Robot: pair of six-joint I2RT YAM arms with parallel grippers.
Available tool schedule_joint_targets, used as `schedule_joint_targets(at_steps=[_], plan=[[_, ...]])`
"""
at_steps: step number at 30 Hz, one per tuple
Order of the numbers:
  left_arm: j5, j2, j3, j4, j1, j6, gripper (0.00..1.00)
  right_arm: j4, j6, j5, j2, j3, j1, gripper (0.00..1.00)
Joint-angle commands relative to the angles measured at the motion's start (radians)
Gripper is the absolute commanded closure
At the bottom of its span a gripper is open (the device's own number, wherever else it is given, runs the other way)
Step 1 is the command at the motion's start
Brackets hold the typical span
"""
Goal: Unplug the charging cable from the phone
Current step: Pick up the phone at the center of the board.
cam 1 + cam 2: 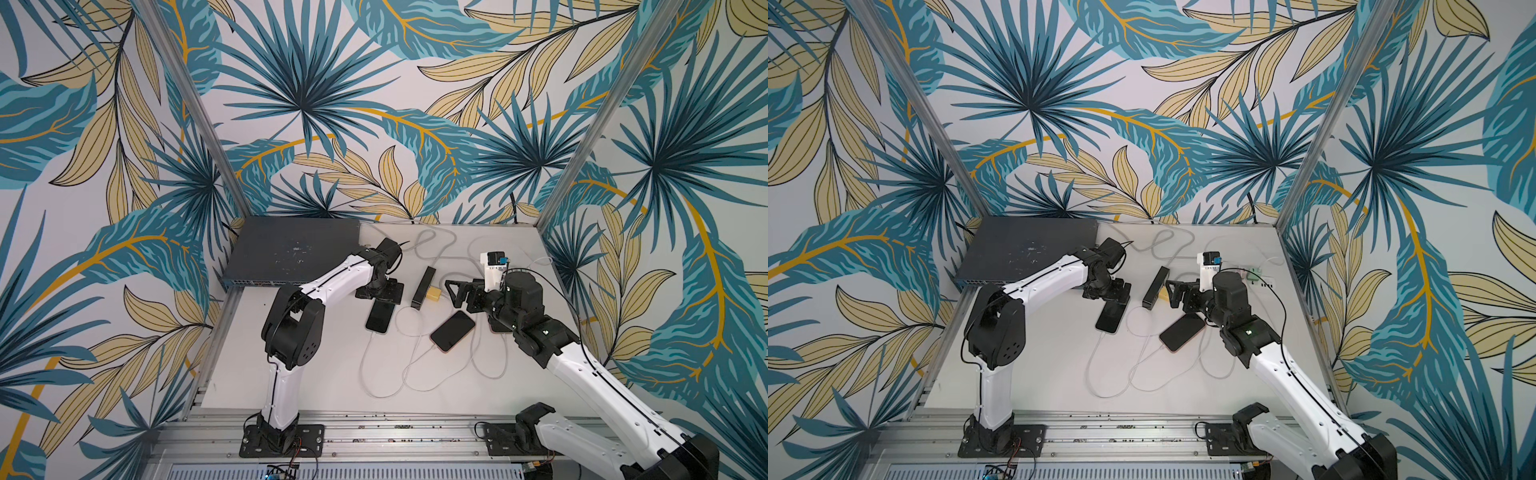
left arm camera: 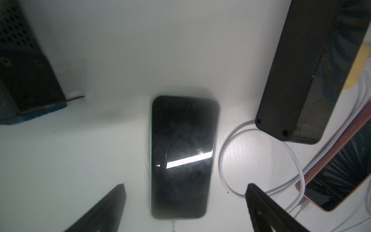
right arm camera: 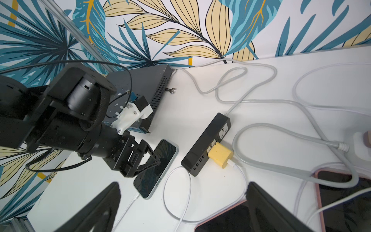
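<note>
Left gripper [image 2: 184, 187] over mint-cased phone [image 2: 181, 156], fingers spread wide astride it, phone face up mid-surface [image 1: 291, 374], white charging cable [image 3: 128, 206] plugged in at its 6 o'clock end, right gripper [image 3: 183, 183] fingers wide apart, above pink-cased phone [image 1: 453, 331] at 3 o'clock

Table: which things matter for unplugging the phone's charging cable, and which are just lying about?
Job: pale-green-cased black phone, thin white charging cable in its end, open left claw above it.
Lying about: pink-cased phone, black plastic power strip, yellow charger cube, dark grey metal box.
</note>
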Motion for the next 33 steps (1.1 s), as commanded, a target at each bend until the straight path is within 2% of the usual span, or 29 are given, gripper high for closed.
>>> schedule_joint_targets(at_steps=[1, 8, 14, 28, 33], plan=[[-0.011, 0.033, 0.061, -0.044, 0.004, 0.046, 0.05, -0.008, 0.035, 0.009, -0.03, -0.042, 0.006, 0.0], [0.03, 0.101, 0.108, -0.064, 0.027, 0.068, 0.04, -0.026, 0.057, 0.014, -0.067, -0.072, 0.008, 0.01], [0.009, 0.156, 0.137, -0.091, 0.03, 0.073, 0.03, -0.024, 0.064, 0.007, -0.075, -0.076, 0.01, 0.0], [0.019, 0.186, 0.168, -0.088, 0.026, 0.084, 0.04, 0.017, 0.102, 0.001, -0.083, -0.129, 0.009, 0.0], [-0.007, 0.207, 0.191, -0.108, 0.012, 0.093, 0.0, 0.028, 0.109, -0.006, -0.077, -0.136, 0.009, 0.0]])
